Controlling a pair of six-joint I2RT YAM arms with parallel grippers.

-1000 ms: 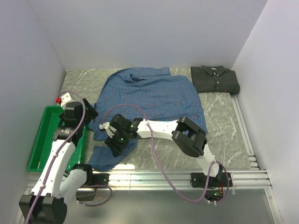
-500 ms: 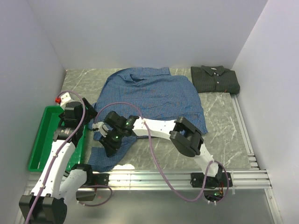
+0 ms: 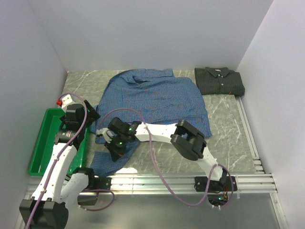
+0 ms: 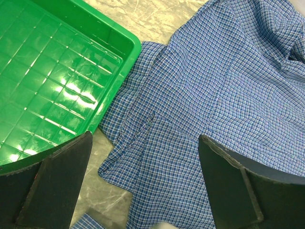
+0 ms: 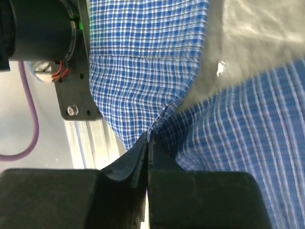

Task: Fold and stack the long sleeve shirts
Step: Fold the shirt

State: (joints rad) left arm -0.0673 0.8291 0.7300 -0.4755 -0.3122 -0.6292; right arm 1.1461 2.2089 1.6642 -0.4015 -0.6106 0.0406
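A blue checked long sleeve shirt (image 3: 157, 98) lies spread open on the marble table, collar toward the back. Its near-left part trails toward the front edge. My right gripper (image 3: 113, 149) reaches across to that part and is shut on a pinched fold of the blue fabric (image 5: 143, 62), jaws pressed together (image 5: 148, 136). The left gripper (image 3: 85, 119) hovers open above the shirt's left edge (image 4: 228, 86), its fingers wide apart (image 4: 145, 138) and nothing between them. A dark green-charcoal shirt (image 3: 219, 81) lies folded at the back right.
A green plastic tray (image 3: 40, 143) sits along the left wall, its corner beside the shirt (image 4: 47, 71). An aluminium rail (image 3: 238, 181) runs along the front edge. The left arm's base (image 5: 43, 28) and a purple cable are close to the right gripper. White walls enclose the table.
The right gripper has slid a little to the left over the shirt's near-left part and closed its jaws on the fabric. The left arm has not moved.
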